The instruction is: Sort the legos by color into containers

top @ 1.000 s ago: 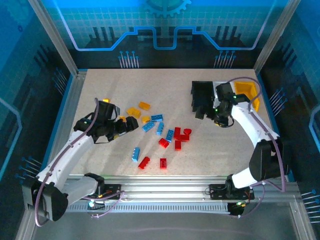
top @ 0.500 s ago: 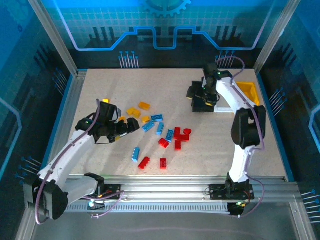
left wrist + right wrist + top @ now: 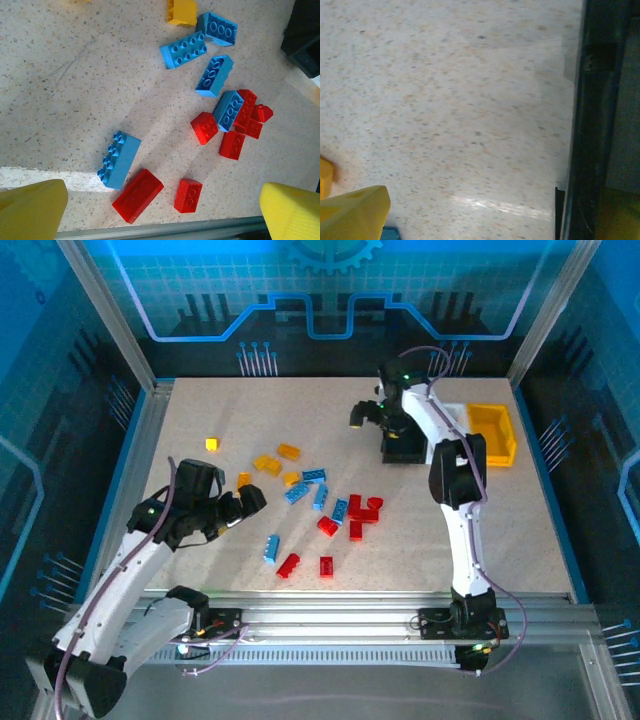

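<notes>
Left gripper point(image 3: 238, 506) has its jaws spread wide with nothing between them, and hangs at the left edge of the loose legos point(image 3: 340, 508). These lie scattered mid-table, with red bricks point(image 3: 357, 512) and blue bricks point(image 3: 313, 477) mixed together and yellow-orange bricks point(image 3: 268, 463) further left. Right gripper point(image 3: 364, 413) is likewise spread and empty, over the left wall of the black bin point(image 3: 404, 448); the white bin point(image 3: 452, 410) and yellow-orange bin point(image 3: 493, 433) stand in line to that bin's right.
</notes>
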`<state>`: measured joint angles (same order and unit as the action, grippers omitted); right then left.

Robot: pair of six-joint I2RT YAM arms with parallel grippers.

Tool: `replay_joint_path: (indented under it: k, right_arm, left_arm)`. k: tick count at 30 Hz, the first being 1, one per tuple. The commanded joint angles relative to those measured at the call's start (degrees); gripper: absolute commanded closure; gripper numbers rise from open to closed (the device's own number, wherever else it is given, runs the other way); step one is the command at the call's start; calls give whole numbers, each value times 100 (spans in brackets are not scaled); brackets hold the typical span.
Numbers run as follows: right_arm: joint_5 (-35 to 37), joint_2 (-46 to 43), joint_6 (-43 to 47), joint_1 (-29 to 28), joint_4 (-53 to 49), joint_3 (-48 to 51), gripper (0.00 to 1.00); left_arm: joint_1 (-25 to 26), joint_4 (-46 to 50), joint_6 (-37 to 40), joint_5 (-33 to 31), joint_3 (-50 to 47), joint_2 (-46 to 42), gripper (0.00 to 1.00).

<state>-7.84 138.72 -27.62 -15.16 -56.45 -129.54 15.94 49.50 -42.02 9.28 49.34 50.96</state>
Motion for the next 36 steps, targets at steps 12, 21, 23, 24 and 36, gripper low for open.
replay_joint_path:
  k: [12, 21, 23, 24, 36]
  right_arm:
    - [-1006, 1251, -1322, -1131, 390, -2027, 3]
    - [-1452, 1550, -2060, -1525, 1138, -2510, 3]
    - [-1372, 1439, -2032, -1534, 993, -2505, 3]
    - [-1273, 1353, -1968, -1526, 863, -2490, 3]
    - [-520, -475, -400, -1402, -371, -1387, 6]
  left_arm:
    - [33, 142, 258, 41, -112, -54, 1]
    - [32, 447, 464, 15, -115, -235, 1]
    - [32, 448, 495, 4, -169, -293, 1]
    - [32, 438, 517, -1, -203, -312, 1]
    - [40, -257, 423, 113, -259, -16, 1]
